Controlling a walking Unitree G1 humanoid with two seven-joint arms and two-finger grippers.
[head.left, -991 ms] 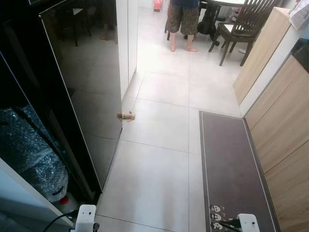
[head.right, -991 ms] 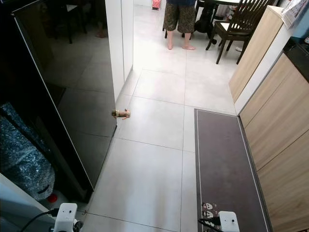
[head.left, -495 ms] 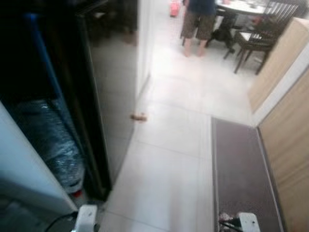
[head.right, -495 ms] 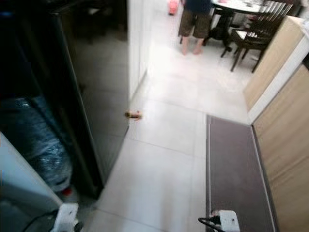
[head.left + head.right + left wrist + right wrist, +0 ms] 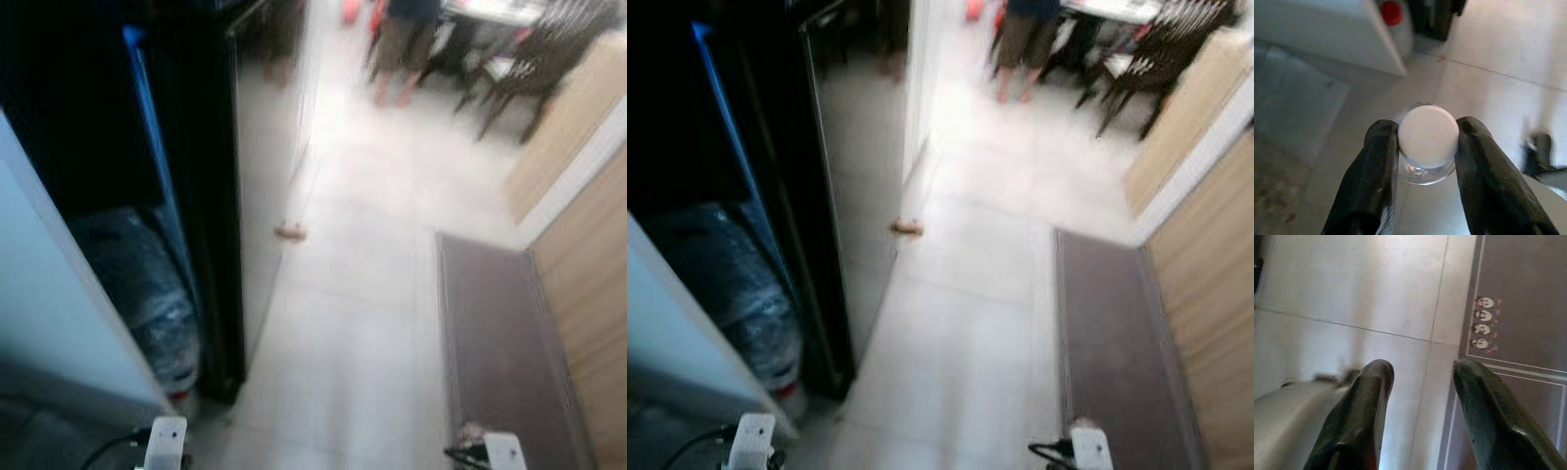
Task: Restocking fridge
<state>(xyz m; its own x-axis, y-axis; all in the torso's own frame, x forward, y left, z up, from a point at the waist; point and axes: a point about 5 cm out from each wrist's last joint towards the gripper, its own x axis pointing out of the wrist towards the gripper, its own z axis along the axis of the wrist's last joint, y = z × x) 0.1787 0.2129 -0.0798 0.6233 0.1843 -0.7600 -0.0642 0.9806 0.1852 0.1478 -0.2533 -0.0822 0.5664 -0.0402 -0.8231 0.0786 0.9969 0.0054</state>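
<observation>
In the left wrist view my left gripper (image 5: 1427, 131) is shut on a clear bottle with a white screw cap (image 5: 1428, 142), held over the pale floor tiles. The right gripper (image 5: 1422, 369) stands open with nothing between its fingers, above the tile floor by the mat's edge. A tall glossy black fridge (image 5: 211, 186) rises at my left, its side reflecting the room. Beside it is a dark gap with a blue strip (image 5: 157, 147) and a pale panel (image 5: 49, 294). The eye views are blurred.
A pale jug with a red cap (image 5: 147, 294) stands on the floor in the gap. A small brown object (image 5: 290, 231) lies by the fridge. A dark mat (image 5: 500, 333) and wooden cabinets (image 5: 598, 264) line the right. A person's legs (image 5: 397, 59) and dining chairs (image 5: 529, 59) are far ahead.
The whole picture has slid right and blurred, so the camera has turned left; more of the dark gap and pale panel is in sight. The things themselves have not moved.
</observation>
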